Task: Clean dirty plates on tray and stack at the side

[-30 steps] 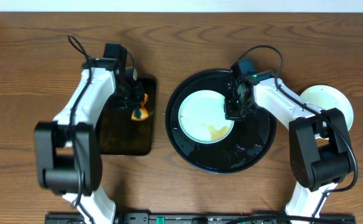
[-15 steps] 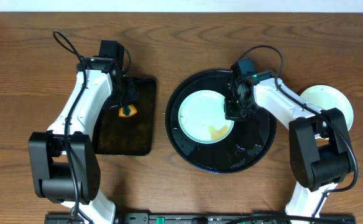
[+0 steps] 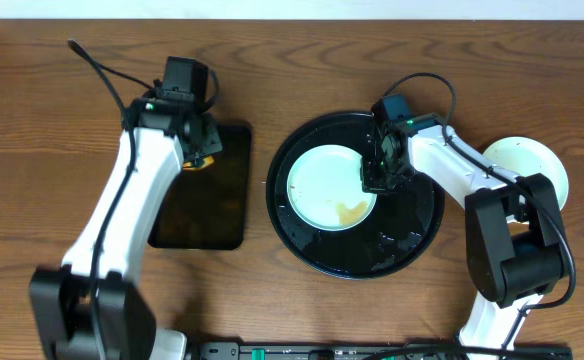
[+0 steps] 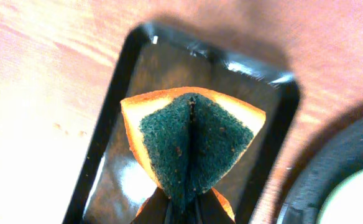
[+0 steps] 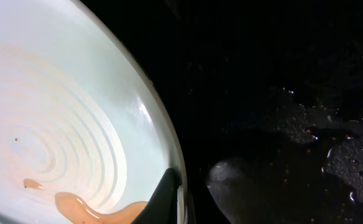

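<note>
Plates are split between two places: one mint plate [image 3: 324, 185] lies inside the tray [image 3: 412, 238], toward its edge nearest the left arm, and the stacked plates [image 3: 528, 168] sit on the table just outside the tray's opposite edge. A brown-yellow smear [image 5: 91, 209] remains on the mint plate, so I judge this one is not cleaned yet.

The right gripper [image 3: 376, 170] is over the tray's middle, its fingertips pinched onto the plate's rim. The left gripper [image 4: 184, 210] hangs above the rectangular tray [image 4: 129, 57], well clear of the round tray, clamped on a folded sponge [image 4: 191, 143] with its green scouring face outward.

Several risks follow from this. The rim grip is narrow and the tray floor shows wet patches [image 5: 346, 158], so a hard scrub could swing the plate about the pinch or slide it out. The sponge is held only by its lower fold, so pressing down may twist it loose. Both arms must meet over the tray, where a careless approach could knock the right wrist.
</note>
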### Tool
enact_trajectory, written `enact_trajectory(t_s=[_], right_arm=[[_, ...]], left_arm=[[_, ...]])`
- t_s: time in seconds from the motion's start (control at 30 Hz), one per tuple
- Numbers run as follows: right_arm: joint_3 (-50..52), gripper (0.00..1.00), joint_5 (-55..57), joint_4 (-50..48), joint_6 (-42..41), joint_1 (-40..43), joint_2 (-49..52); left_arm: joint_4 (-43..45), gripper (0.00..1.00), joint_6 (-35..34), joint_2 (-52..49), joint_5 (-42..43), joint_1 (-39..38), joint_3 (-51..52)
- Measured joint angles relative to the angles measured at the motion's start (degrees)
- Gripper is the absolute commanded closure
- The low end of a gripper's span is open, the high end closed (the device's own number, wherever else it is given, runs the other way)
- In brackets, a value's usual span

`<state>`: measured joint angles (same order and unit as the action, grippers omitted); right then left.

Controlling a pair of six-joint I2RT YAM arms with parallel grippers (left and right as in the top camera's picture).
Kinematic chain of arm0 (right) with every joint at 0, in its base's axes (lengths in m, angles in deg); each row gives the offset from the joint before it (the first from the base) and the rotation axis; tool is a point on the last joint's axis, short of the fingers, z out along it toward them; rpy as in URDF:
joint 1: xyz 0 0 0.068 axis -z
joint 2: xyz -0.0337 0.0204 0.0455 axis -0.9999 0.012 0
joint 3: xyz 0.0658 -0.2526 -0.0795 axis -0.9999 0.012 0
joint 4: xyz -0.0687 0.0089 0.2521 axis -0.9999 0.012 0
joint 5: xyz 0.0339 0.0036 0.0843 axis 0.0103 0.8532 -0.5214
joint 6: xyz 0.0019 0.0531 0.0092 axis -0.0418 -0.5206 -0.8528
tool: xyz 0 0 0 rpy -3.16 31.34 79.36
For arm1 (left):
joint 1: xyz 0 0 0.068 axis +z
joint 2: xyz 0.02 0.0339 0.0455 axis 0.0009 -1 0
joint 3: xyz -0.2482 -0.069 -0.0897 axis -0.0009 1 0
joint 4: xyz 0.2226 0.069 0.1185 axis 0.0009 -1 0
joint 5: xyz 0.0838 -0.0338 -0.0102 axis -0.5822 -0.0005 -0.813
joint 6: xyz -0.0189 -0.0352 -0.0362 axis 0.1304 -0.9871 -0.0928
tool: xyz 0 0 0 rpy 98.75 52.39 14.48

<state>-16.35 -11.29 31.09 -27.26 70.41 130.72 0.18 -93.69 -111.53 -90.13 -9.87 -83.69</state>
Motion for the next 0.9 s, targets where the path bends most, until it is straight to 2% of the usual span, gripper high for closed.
enact_trajectory(t_s=[0.37,0.9], right_arm=[[0.0,0.99,0.0,0.0,0.0,0.0,0.0],[0.0,0.99,0.0,0.0,0.0,0.0,0.0]], left_arm=[[1.44,0.92,-4.42,2.64,-11.69,-2.51,0.0],[5.2,0.93,-5.22,4.94,-16.68,-2.51,0.0]])
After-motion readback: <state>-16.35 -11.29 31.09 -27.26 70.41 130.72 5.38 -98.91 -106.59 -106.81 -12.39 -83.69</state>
